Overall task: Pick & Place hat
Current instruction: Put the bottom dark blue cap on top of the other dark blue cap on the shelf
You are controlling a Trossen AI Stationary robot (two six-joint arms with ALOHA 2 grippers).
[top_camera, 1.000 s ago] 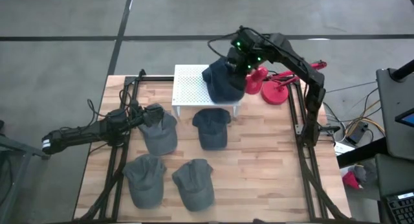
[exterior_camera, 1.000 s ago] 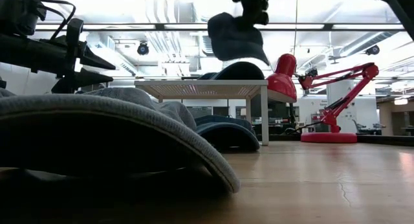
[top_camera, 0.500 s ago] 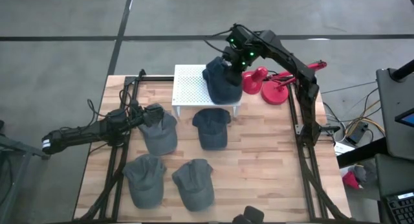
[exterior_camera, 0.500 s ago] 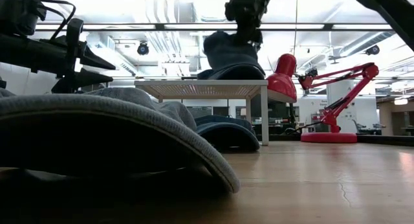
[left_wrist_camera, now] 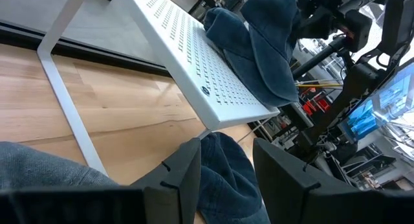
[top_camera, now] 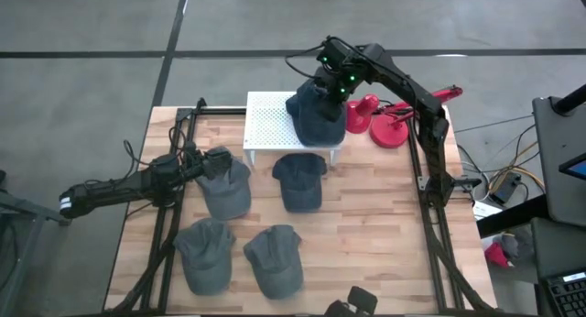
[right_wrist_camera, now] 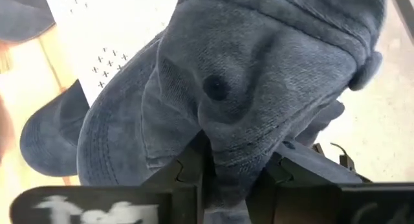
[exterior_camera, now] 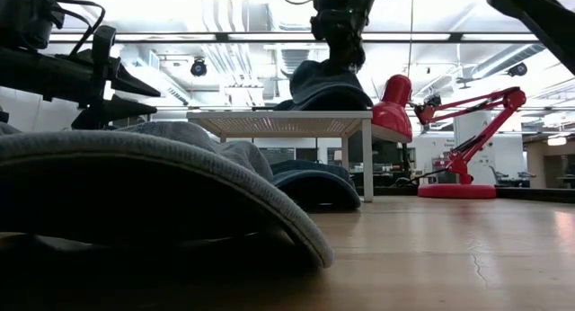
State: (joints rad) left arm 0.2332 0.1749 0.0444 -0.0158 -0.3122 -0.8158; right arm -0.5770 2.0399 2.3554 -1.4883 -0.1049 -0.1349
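My right gripper stands over the white perforated stand at the table's far edge, starting to open on a dark blue hat. In the low view that hat sits on another dark hat lying on the stand. My left gripper is open and waits low at the table's left, by a grey hat. My right gripper has a bunched fold of the hat's crown between its two fingers, coming from above and pointing down. The hat hangs slack below the fingers. Its lower part rests on the hat on the stand.
Several more hats lie on the wood: a dark one in front of the stand and two grey ones near the table's near edge. A red desk lamp stands right of the stand. The table's right half is bare wood.
My right gripper has moved down and a little toward the table's far-left, and is starting to open. The hat, which hung clear above the stand, now sits slumped on the hat lying there.
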